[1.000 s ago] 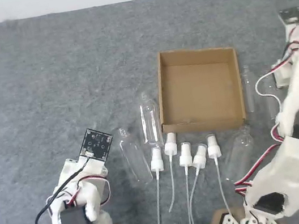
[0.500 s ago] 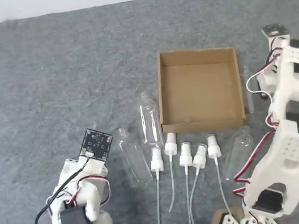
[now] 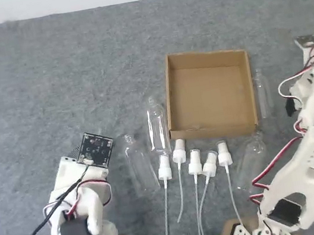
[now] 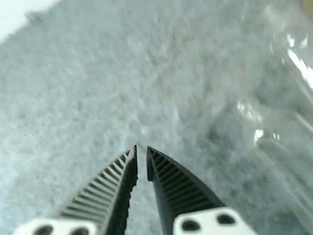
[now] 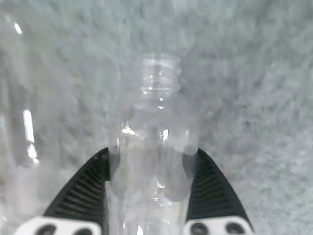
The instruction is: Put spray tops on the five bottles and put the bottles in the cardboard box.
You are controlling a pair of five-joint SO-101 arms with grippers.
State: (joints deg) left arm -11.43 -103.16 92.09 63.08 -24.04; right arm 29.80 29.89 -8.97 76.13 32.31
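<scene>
Currently right tool (image 5: 152,154) pinches clear plastic bottle (image 5: 159,105) mid-body, likely leaving neck free for capping; left tool (image 4: 141,152) pressed together, empty

Robot lab: grey felt-covered table (image 3: 31,84)

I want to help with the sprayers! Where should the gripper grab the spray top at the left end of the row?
Take that spray top by its chunky white head, coming straight down from above. It lies flat on the table, and its tube looks too thin and bendy to hold. Go carefully: a clear bottle and the next spray top lie close beside it.
</scene>
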